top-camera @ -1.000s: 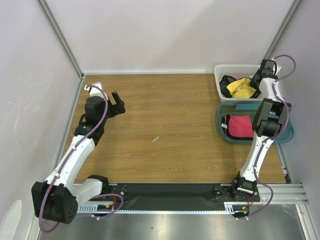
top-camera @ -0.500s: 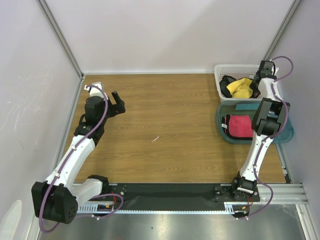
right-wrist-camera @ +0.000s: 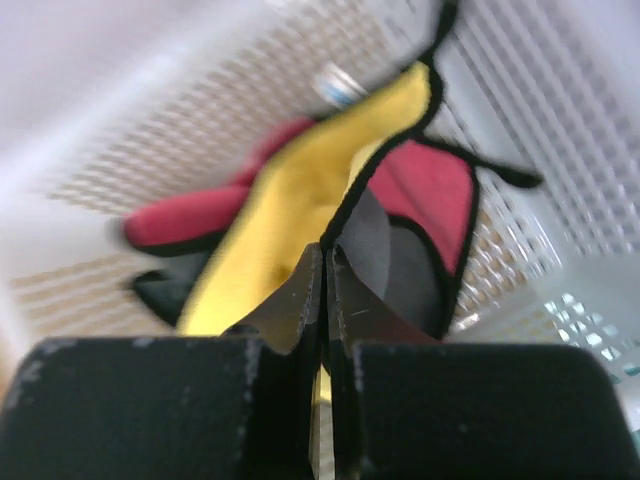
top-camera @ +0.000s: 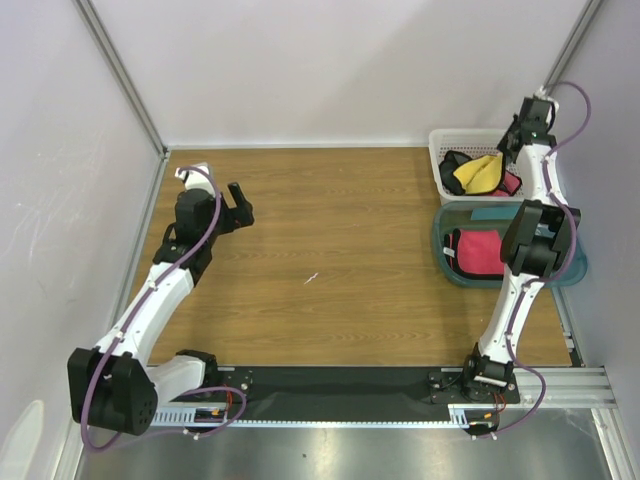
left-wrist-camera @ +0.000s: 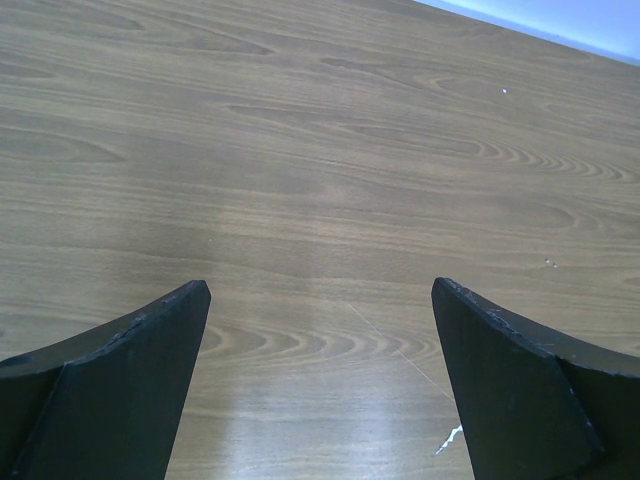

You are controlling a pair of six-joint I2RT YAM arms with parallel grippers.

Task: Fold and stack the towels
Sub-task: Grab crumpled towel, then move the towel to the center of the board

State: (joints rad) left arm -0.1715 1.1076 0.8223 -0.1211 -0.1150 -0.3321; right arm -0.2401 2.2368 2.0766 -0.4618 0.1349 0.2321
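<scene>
Compared with a second ago, the right arm has come up and back off the white basket (top-camera: 436,160). The right gripper (top-camera: 512,140) sits higher now, and a corner of the yellow towel (top-camera: 478,175) is drawn up into a peak behind it. The left arm has only shuffled a little.

In the right wrist view the right gripper (right-wrist-camera: 325,285) has its fingers pressed together, and the black-trimmed edge of the yellow towel (right-wrist-camera: 290,190) runs straight down into them, so it looks like a pinch on that hem. Most of the towel is still down in the white basket (right-wrist-camera: 560,130), lying over a red towel (right-wrist-camera: 425,195) and a dark one (right-wrist-camera: 375,240). That view is motion-blurred, so how deep the bite goes is hard to say.

The step in hand looks like pulling one towel out to fold. The tip would be to keep lifting straight up until the whole cloth clears the rim before swinging over to the table (top-camera: 340,230). Otherwise it may drag the red towel along or snag the mesh wall. A thin hem pinch could slip, so slow and steady is the way.

As for pose, the right arm is stretched nearly full length toward the far right corner, wrist tipped down over the basket. The left arm reaches up the left side, and the left gripper (left-wrist-camera: 320,288) has its fingers spread wide over bare wood, holding nothing. Beside the basket, a teal tub (top-camera: 445,262) has a folded pink towel (top-camera: 478,252) in it.
</scene>
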